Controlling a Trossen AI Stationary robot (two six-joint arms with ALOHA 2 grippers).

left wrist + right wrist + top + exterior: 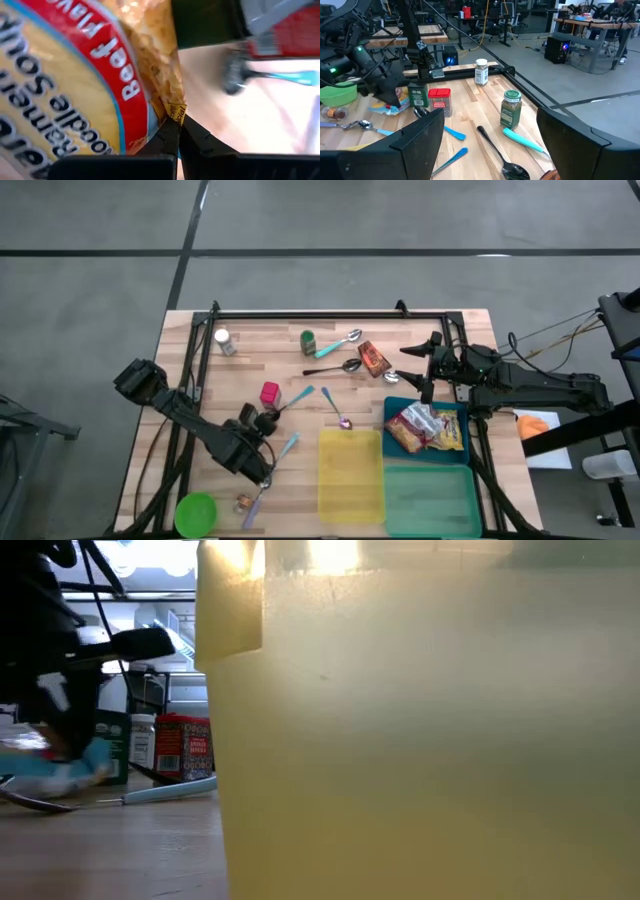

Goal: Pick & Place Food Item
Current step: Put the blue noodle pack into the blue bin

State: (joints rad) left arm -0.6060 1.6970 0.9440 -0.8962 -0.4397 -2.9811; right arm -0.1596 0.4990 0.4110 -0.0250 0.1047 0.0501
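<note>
A ramen noodle packet (75,85), yellow with a red "Beef Flavor" band, fills the left wrist view, and my left gripper (176,120) is shut on it. In the high view that gripper (262,477) is at the table's near left, and the arm hides most of the packet. The right wrist view shows the packet (390,102) low beside the left arm. My right gripper (415,365) hangs open and holds nothing above the far right of the table. A second noodle packet (425,430) lies in the blue tray (395,405). My left gripper pinches the packet's crimped edge at a corner (175,109) between its two fingertips. The fingers slant steeply down from above. The rest of the packet spreads out beyond the fingertips. I cannot tell whether it is clear of the table.
A yellow bin (350,475) and a green bin (432,502) stand at the near edge. A green bowl (196,512) is at the near left. A red tin (270,393), spice jars (308,342) (224,342), a red packet (373,360) and several spoons lie mid-table.
</note>
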